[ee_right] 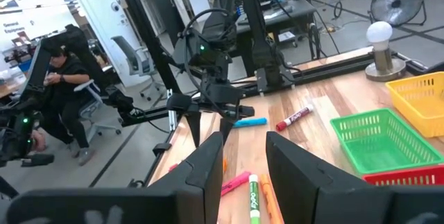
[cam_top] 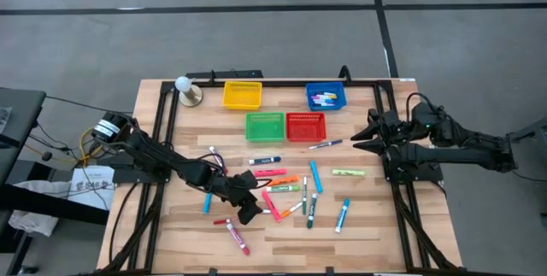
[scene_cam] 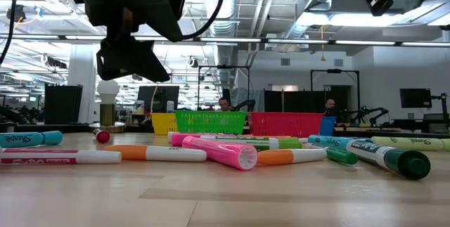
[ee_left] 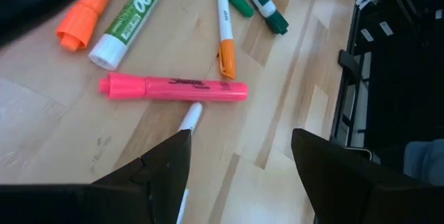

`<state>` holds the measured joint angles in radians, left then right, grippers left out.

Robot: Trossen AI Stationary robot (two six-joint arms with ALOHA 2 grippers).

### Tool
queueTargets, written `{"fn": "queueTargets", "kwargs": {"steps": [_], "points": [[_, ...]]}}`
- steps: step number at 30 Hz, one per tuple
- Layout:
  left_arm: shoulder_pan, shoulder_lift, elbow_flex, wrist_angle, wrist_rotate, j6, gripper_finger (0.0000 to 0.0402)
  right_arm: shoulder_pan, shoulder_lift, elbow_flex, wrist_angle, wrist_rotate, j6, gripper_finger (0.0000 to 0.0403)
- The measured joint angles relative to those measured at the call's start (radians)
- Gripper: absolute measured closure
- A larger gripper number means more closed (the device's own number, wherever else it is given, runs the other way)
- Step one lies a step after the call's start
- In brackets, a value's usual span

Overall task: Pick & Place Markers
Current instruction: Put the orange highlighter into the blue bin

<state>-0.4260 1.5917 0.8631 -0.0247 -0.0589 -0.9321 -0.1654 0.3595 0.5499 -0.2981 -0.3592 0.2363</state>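
Wooden counter (cam_top: pixel 359 225): beyond the left claw (cam_top: pixel 249 211), apart and empty, blue basket (cam_top: pixel 326 96) holds markers (cam_top: pixel 323 99); the other three baskets look empty.

The markers (cam_top: pixel 286 192) lie flat and scattered across the middle of the wooden counter (cam_top: pixel 376 225), capped, pointing every which way. In the cluster's centre, pink, orange and green ones lie touching or crossing. A pink highlighter (ee_left: pixel 173 88) lies on its side, with an orange-capped white marker (ee_left: pixel 225 37) just beside it and a green-and-white dry-erase marker (ee_left: pixel 132 18) near that. To the right, two blue-capped markers (cam_top: pixel 342 215) lie apart from the rest, and a yellow-green one (cam_top: pixel 348 173) lies farther back. At the near left, two red ones (cam_top: pixel 237 238) lie close together. A few markers (cam_top: pixel 324 99) rest inside the blue basket (cam_top: pixel 326 88) at the far side.
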Motion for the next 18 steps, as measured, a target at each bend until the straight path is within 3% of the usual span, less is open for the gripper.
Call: {"fn": "queueTargets", "kwargs": {"steps": [6, 12, 14, 18], "points": [[-0.004, 0.000, 0.000, 0.029, 0.000, -0.003, 0.0153, 0.000, 0.000, 0.000, 0.000, 0.000, 0.000, 0.0302], [0.019, 0.000, 0.023, 0.026, 0.147, -0.005, 0.0153, 0.000, 0.000, 0.000, -0.001, -0.001, -0.006, 0.0302], [0.010, 0.000, 0.069, 0.016, 0.135, 0.035, 0.0153, 0.000, 0.000, 0.000, -0.002, 0.000, -0.008, 0.0302], [-0.019, 0.000, 0.202, -0.107, 0.011, 0.111, 0.0153, 0.000, 0.000, 0.000, -0.004, -0.001, -0.009, 0.0302]]}}
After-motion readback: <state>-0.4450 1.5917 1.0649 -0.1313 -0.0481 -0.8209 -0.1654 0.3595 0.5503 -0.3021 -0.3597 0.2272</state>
